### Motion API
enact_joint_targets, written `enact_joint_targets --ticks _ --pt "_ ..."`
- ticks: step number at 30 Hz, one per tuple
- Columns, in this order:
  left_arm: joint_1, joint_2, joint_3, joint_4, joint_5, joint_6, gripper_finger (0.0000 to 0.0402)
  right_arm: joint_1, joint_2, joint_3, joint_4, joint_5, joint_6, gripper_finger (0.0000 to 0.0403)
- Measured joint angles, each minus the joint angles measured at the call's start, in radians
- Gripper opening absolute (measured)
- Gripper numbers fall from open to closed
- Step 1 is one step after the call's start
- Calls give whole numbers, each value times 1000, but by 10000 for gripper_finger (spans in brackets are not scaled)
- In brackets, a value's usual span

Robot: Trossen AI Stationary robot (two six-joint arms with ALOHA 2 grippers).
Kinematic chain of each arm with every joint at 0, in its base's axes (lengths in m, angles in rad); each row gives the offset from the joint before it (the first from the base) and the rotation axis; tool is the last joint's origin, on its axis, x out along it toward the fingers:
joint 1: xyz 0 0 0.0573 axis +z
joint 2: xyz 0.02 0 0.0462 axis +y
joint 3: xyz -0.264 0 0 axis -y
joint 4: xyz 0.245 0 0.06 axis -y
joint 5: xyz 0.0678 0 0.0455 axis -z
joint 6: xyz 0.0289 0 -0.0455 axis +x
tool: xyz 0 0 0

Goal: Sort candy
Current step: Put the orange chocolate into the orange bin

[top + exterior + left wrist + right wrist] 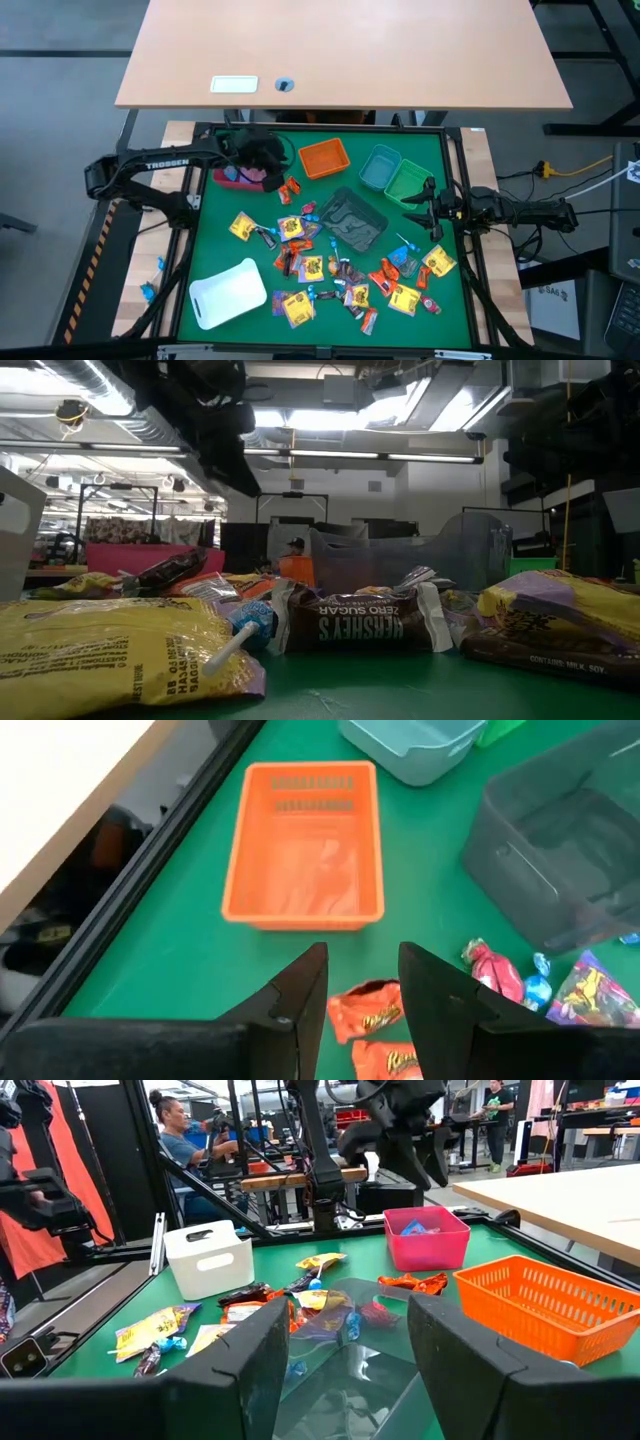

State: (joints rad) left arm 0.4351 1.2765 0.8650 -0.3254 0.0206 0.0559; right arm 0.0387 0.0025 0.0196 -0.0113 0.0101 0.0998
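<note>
Candy [330, 268] lies scattered on green mat [200, 255], mostly on the near side of dark grey bin [352, 220], which serves as ref. landmark at mat centre. Packets seen: yellow, orange-red, brown, purple, plus blue-wrapped lollipops. A few orange packets [291, 188] sit just left of grey bin, toward pink bin [240, 178].

Bins: orange bin [323, 157] beyond grey bin and to its left; light-blue bin [380, 166] and green bin [408, 183] beyond it and to its right, the two touching. Pink bin further left, with some candy inside per right wrist view. White bin [228, 293] well to near-left of grey bin.

Left gripper [362, 982]: hovers above pink bin, left of grey bin. Fingers [300, 995] spread apart, nothing between them. Left wrist view shows orange packets directly below the gap, orange bin ahead.

Right gripper [350, 1350]: at right side of grey bin, next to green bin. Fingers [245, 1360] spread wide, empty; grey bin directly in front of them.

Low view: brown Hershey's packet [360, 625] and yellow packet [110, 650] in foreground, lollipop [250, 622] between them.

Background per right wrist view: a person [185, 1140] seated beyond table.
</note>
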Motion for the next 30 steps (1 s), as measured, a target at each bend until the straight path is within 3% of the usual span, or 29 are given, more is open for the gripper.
enact_joint_targets --ticks 7,19,30 --pt "-56 152 0 47 -1 38 114 0 0 0 1 0 0 205" --pt "-118 296 0 46 -14 419 114 0 0 0 1 0 0 205" --pt "-127 399 -1 70 -64 452 114 0 0 0 2 0 0 205"
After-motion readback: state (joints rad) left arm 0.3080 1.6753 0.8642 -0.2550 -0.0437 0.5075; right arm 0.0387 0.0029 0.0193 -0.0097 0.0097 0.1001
